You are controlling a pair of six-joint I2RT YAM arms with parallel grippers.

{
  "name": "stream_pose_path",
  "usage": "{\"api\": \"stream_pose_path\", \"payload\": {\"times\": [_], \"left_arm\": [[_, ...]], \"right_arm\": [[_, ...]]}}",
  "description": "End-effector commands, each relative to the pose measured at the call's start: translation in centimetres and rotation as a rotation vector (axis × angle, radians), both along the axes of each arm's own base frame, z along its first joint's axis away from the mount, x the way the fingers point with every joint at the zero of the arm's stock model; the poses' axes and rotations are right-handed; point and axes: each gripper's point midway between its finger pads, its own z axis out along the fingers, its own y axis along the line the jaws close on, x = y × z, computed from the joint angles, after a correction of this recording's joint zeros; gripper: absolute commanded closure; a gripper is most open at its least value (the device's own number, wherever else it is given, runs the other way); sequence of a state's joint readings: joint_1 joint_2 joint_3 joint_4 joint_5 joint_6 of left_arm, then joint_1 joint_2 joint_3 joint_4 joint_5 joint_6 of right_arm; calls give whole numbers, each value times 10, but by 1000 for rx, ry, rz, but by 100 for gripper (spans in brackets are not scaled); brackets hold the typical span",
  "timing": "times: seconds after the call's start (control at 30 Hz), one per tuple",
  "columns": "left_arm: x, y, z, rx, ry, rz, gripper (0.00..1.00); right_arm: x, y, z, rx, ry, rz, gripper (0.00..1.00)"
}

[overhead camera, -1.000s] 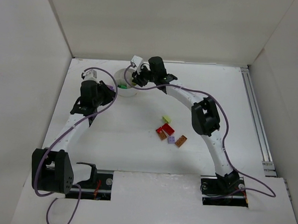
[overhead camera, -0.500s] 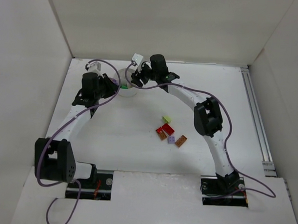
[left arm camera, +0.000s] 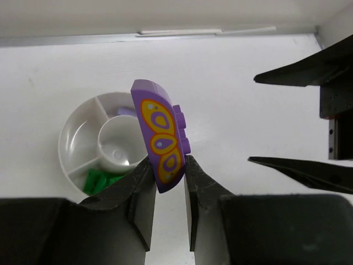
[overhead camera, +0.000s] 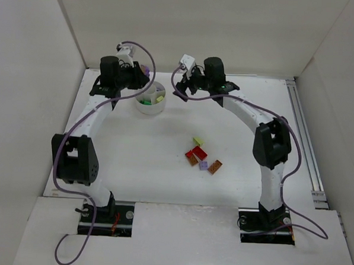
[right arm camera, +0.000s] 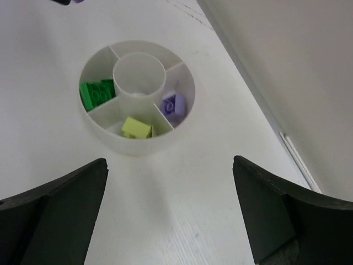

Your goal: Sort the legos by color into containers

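Left end effector pinched the purple brick low across its flat faces, seemingly light, stiff and slippery, at twelve o'clock of the divided dish; right end effector gaped wide.

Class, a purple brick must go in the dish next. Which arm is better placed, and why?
Left. The left gripper pinches a purple brick close to the divided dish; the right gripper is open and empty.

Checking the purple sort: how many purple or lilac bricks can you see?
3: a patterned purple piece in the left gripper, a lilac brick in the dish, a loose lilac brick on the table. Others may be hidden.
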State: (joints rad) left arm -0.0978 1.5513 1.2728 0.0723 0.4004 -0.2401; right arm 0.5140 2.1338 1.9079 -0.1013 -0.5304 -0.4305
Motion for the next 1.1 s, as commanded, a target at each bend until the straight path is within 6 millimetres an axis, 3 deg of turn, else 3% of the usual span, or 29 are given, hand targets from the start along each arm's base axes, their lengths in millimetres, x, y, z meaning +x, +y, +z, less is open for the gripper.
{"api": "stream_pose_path", "payload": {"times": [0.0, 0.03, 0.07, 0.1, 0.13, 0.2, 0.23, 0.27, 0.33, 0.37, 0.4, 0.5, 0.57, 0.83, 1.07], "left_arm": [[10, -29, 21, 99, -114, -297, 100], [22, -32, 0, 133, -93, -344, 100], [27, -36, -3, 143, -93, -385, 100], [35, -37, 9, 166, -101, -407, 100], [47, -37, -15, 181, -55, -422, 100], [63, -40, -24, 229, -54, -432, 100], [73, -39, -13, 242, -68, -426, 100], [83, -40, -33, 246, -35, -435, 100], [97, -43, -25, 261, -52, -420, 100], [103, -42, -39, 264, -23, -415, 100], [105, -42, -40, 270, -22, -420, 100], [105, -45, -37, 318, -55, -443, 100], [103, -50, -54, 381, -33, -442, 100], [95, -39, -72, 568, -61, -521, 100], [95, -35, -70, 657, -99, -587, 100]], "right_arm": [[-4, -42, 7, -5, 4, -52, 0], [-8, -52, 16, -8, -14, -69, 0], [-9, -61, 12, -18, -6, -91, 0], [-11, -68, 9, -23, 4, -102, 0], [-17, -77, -5, -39, 35, -111, 0], [-22, -90, 0, -40, 32, -136, 0], [-23, -100, -7, -52, 47, -158, 0], [-27, -102, -1, -47, 37, -158, 0], [-28, -110, 0, -55, 30, -175, 0], [-30, -111, -9, -64, 46, -175, 0], [-30, -116, -1, -57, 33, -184, 0], [-33, -118, -6, -62, 44, -184, 0], [-31, -123, -6, -62, 45, -195, 0], [-33, -131, -4, -54, 48, -193, 0], [-37, -132, -6, -58, 58, -193, 0]]}}
